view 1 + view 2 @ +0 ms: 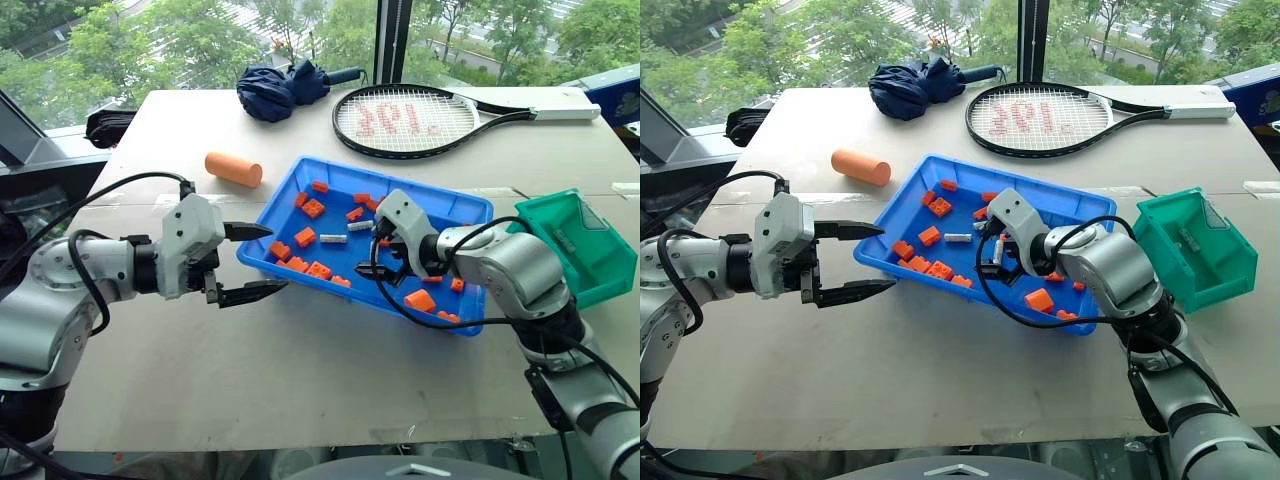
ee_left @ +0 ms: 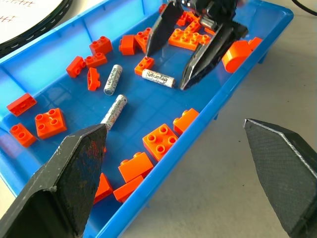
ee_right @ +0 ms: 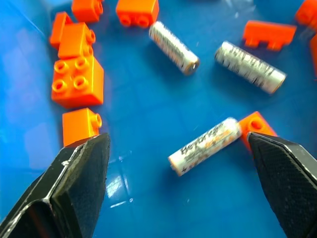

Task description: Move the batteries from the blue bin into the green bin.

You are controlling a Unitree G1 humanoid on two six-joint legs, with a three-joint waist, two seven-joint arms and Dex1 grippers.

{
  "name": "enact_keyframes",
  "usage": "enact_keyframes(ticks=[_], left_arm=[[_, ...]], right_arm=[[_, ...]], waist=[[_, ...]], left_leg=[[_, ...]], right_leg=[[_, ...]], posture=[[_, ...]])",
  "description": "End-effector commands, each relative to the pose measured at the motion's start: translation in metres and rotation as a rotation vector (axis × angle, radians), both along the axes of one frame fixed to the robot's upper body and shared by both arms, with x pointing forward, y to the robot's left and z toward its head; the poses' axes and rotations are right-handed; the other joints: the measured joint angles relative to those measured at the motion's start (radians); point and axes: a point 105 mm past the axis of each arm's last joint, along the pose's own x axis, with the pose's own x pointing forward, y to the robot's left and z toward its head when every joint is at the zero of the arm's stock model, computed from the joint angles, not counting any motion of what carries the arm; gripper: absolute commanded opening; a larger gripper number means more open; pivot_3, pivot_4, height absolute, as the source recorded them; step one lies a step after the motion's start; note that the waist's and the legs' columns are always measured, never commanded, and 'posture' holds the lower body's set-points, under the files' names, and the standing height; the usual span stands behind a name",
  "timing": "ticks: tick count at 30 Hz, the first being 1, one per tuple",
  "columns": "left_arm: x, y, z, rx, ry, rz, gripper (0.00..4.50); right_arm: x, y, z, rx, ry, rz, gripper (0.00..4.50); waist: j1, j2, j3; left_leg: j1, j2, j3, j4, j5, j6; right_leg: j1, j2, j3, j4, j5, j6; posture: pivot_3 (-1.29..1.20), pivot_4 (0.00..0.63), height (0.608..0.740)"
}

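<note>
right gripper [image 3: 178, 148]: fingers spread wide, empty, poised over a battery in the blue bin [image 1: 455, 208]
left gripper [image 1: 258, 261]: fingers spread, empty, just left of the bin's near-left rim
batteries [image 2: 113, 79]: 3 lying loose among orange bricks [image 2: 159, 141]
green bin [image 1: 585, 245]: right of the blue bin, contents unclear
progress: 3 transfers left

A pale table [image 1: 300, 380] carries everything; on it sit the blue bin [image 1: 275, 215] and the green bin [image 1: 600, 275]. Behind lie an orange foam cylinder [image 1: 233, 169], a folded navy umbrella [image 1: 285, 88] and a tennis racket [image 1: 420, 120].
</note>
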Motion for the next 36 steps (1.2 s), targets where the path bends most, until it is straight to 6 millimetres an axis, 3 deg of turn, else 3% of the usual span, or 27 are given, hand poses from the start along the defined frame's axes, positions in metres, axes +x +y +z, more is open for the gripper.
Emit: enact_keyframes(ticks=[1,11,14,19,20,22,28,30,33,36], left_arm=[[-0.002,0.003,0.010,0.013,-0.048,0.005,4.50],[0.001,0.005,0.010,0.023,-0.058,0.008,4.50],[0.001,0.004,0.010,0.024,-0.060,0.006,4.50],[0.001,0.003,0.009,0.019,-0.062,0.006,4.50],[0.001,0.003,0.009,0.020,-0.062,0.006,4.50],[0.000,0.003,0.009,0.020,-0.061,0.007,4.50],[-0.001,-0.003,0.013,-0.009,-0.070,-0.014,4.50],[-0.001,-0.013,0.021,-0.053,-0.085,-0.042,4.50],[-0.002,-0.033,0.033,-0.130,-0.104,-0.108,4.50],[-0.003,-0.050,0.045,-0.206,-0.108,-0.161,4.50]], right_arm=[[-0.001,0.005,0.004,0.026,-0.001,-0.013,4.46],[0.013,0.008,-0.023,-0.054,0.001,-0.108,4.46],[0.016,0.010,-0.025,-0.045,-0.002,-0.123,3.74],[0.016,0.004,-0.032,-0.109,-0.034,-0.114,1.24],[0.015,0.002,-0.031,-0.118,-0.040,-0.110,0.56],[0.014,-0.002,-0.028,-0.137,-0.062,-0.098,0.05],[0.012,-0.007,0.026,-0.015,-0.190,-0.096,0.05],[0.008,-0.023,0.046,0.005,-0.225,-0.108,0.05],[0.004,-0.074,0.074,-0.021,-0.292,-0.202,0.05],[-0.001,-0.125,0.088,-0.087,-0.314,-0.331,0.05]], waist=[[-0.002,0.000,0.000],[-0.004,0.000,0.000],[-0.005,0.000,0.000],[-0.005,0.000,0.000],[-0.004,0.000,0.000],[-0.004,0.000,0.000],[-0.003,0.000,0.000],[-0.002,0.000,0.000],[0.015,0.002,0.004],[0.024,0.001,0.004]], left_leg=[[0.000,0.000,0.000,0.000,0.000,0.000],[0.001,0.000,0.000,0.000,0.000,-0.001],[0.001,0.000,0.000,0.000,0.000,-0.001],[0.001,0.000,0.000,0.000,0.001,-0.001],[0.001,0.000,0.000,0.000,0.001,-0.001],[0.001,0.000,0.000,0.000,0.001,-0.001],[0.001,0.000,0.000,0.000,0.001,-0.001],[0.001,0.000,0.000,0.000,0.000,-0.001],[-0.001,0.000,-0.001,0.001,0.000,-0.001],[-0.004,-0.003,-0.003,0.003,0.000,0.000]], right_leg=[[0.000,0.000,0.000,0.000,0.000,0.000],[0.000,0.001,0.000,0.001,0.000,0.000],[0.000,0.001,0.000,0.001,0.000,0.000],[0.000,0.001,0.000,0.001,0.000,0.000],[0.000,0.001,0.000,0.001,0.000,0.000],[0.000,0.001,0.000,0.001,0.000,0.000],[0.000,0.001,0.000,0.001,0.000,0.000],[0.000,0.001,0.000,0.001,0.000,0.000],[0.000,0.000,-0.002,0.001,0.000,0.000],[0.000,-0.001,-0.003,-0.001,0.000,0.000]], posture=[[0.00,0.150,0.740],[0.00,0.150,0.740],[0.00,0.150,0.740],[0.00,0.150,0.740],[0.00,0.150,0.740],[0.00,0.150,0.740],[0.00,0.150,0.740],[0.00,0.150,0.740],[0.00,0.150,0.740],[0.00,0.150,0.740]])
